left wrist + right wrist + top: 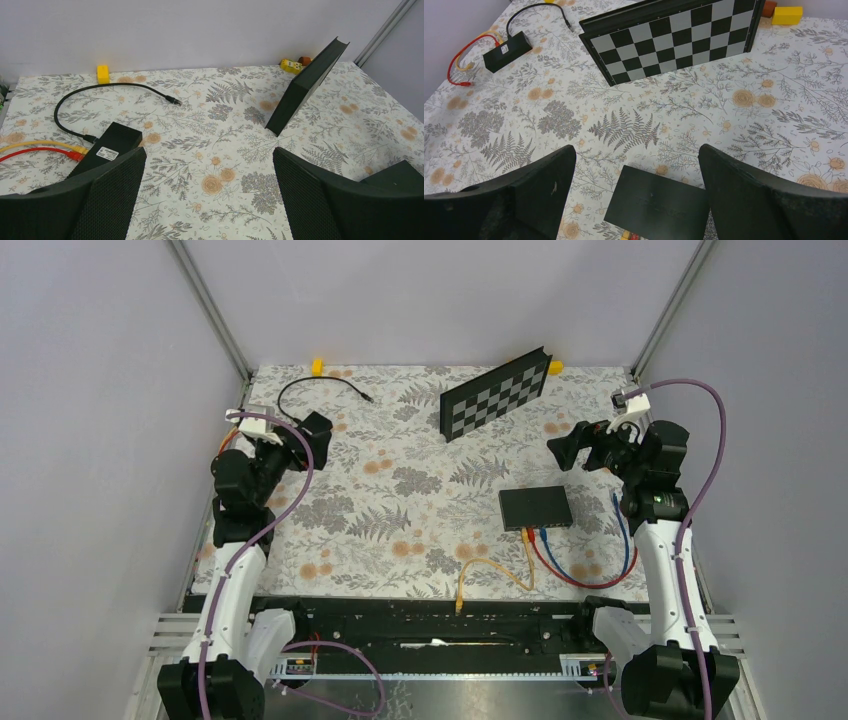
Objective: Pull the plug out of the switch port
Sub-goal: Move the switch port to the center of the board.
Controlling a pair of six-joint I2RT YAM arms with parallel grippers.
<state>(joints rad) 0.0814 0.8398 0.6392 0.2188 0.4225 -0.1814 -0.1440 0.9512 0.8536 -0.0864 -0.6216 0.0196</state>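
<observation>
The black switch (535,507) lies flat at the right of the table. Yellow, red and blue cables (560,565) are plugged into its near edge. In the right wrist view the switch (659,205) lies below and between my fingers, and yellow and red plugs (629,235) just show at the bottom edge. My right gripper (562,450) (636,150) is open and empty, above and beyond the switch. My left gripper (312,432) (209,152) is open and empty at the far left, away from the switch.
A smaller black box (112,145) with red and yellow cables and a looped black cable (100,90) lies by the left gripper. A folded chessboard (497,393) stands tilted at the back. Yellow blocks (317,366) sit by the rear wall.
</observation>
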